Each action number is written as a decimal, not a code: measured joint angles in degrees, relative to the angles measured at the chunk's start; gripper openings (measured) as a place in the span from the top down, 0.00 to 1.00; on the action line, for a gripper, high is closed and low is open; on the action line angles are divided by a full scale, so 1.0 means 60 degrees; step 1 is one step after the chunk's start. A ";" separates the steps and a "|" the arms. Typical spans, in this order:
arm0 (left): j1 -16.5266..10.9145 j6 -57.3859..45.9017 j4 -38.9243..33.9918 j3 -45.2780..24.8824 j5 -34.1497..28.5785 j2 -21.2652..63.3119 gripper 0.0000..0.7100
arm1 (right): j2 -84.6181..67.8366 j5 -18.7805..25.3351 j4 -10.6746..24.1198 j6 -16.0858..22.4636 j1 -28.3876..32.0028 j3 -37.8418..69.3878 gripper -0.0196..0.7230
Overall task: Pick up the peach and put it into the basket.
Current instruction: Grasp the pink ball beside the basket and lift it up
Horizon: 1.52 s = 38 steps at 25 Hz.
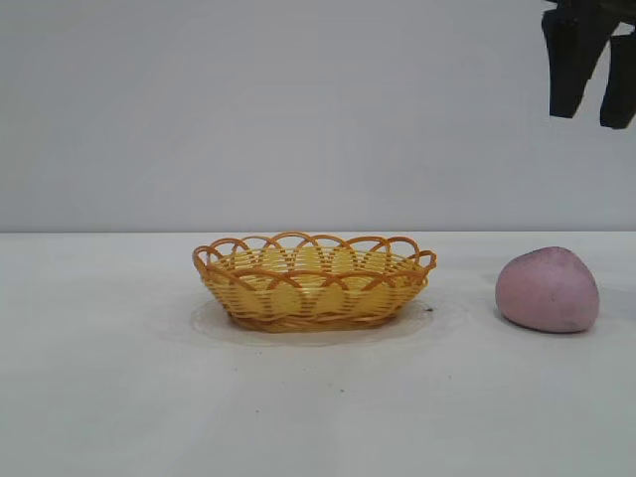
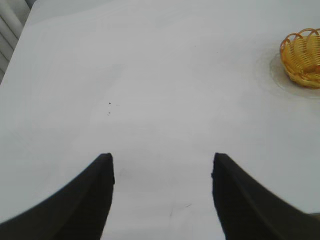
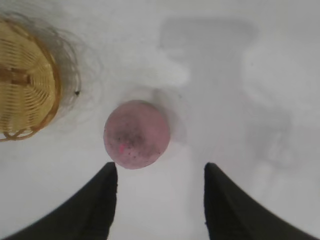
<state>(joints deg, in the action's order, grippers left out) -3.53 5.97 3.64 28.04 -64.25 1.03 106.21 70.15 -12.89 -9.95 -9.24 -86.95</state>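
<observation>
Currently: approach stage; nothing is held and the peach is not yet lifted.
Peach point(image 1: 548, 290): rests on the white table point(image 1: 99, 397) near its right edge, well apart from the basket and untouched.
Basket point(image 1: 314, 281): stands upright about mid-table, hollow empty as far as the woven wall lets one see.
Right gripper point(image 1: 588, 75): hangs high above the peach at the table's right side, fingers parted with only air between them (the wrist view shows the peach below, lying toward one fingertip and not centred in the gap).
Left gripper point(image 2: 162, 175): parked over bare table off to the basket's left, jaws apart, empty.
Peach, surface: matte and dusty-looking, so probably not slippery; the pads should bite well.
Peach, stiffness: judged firm or slightly yielding; moderate squeeze is likely enough.
Peach, weight: probably light for its bulk (a guess from appearance only).
Peach, shape: rounded lump with a slightly pointed top; it may roll if nudged from one side.
Grip site: across the widest girth, below the tapered top, fingers descending on opposite flanks.
Risk: closing on the sloping upper part could squeeze the peach out downward.
</observation>
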 joint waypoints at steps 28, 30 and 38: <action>0.0000 0.0000 0.0000 0.0000 0.0000 0.0000 0.46 | 0.2089 -0.0406 0.1081 0.1192 -0.1469 0.0781 0.75; 0.0000 0.0000 0.0000 0.0000 0.0000 0.0000 0.46 | 0.2133 -0.0429 0.1241 0.1192 -0.1469 0.0781 0.87; 0.0000 0.0000 0.0000 0.0000 0.0000 0.0000 0.46 | 0.2039 -0.0429 0.1676 0.1138 -0.1469 0.0781 0.97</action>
<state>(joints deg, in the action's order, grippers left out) -3.53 5.97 3.64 28.04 -64.25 1.03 118.44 67.57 -2.83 -3.13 -18.06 -82.27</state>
